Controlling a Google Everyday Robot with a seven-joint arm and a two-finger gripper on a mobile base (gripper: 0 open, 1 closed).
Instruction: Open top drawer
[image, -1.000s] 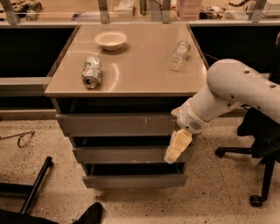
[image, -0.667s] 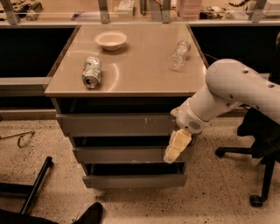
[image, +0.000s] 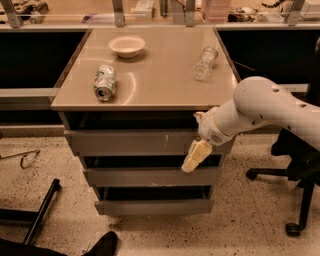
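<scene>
The top drawer (image: 135, 141) is the widest grey front under the tan cabinet top, with small white scuffs right of centre. It stands pulled out a little, with a dark gap above it. My gripper (image: 195, 157) hangs from the white arm (image: 260, 110) at the drawer's right end. Its cream fingers point down and left over the front's lower right edge, reaching the gap above the middle drawer (image: 150, 176).
On the cabinet top (image: 160, 65) lie a crushed can (image: 104, 82), a white bowl (image: 127, 45) and a clear plastic bottle (image: 205, 63). The bottom drawer (image: 152, 205) sits below. An office chair base (image: 295, 200) stands at right; a black bar (image: 42, 210) lies at lower left.
The gripper has dropped very slightly and shifted a little left along the drawer front. The drawers have not visibly moved.
</scene>
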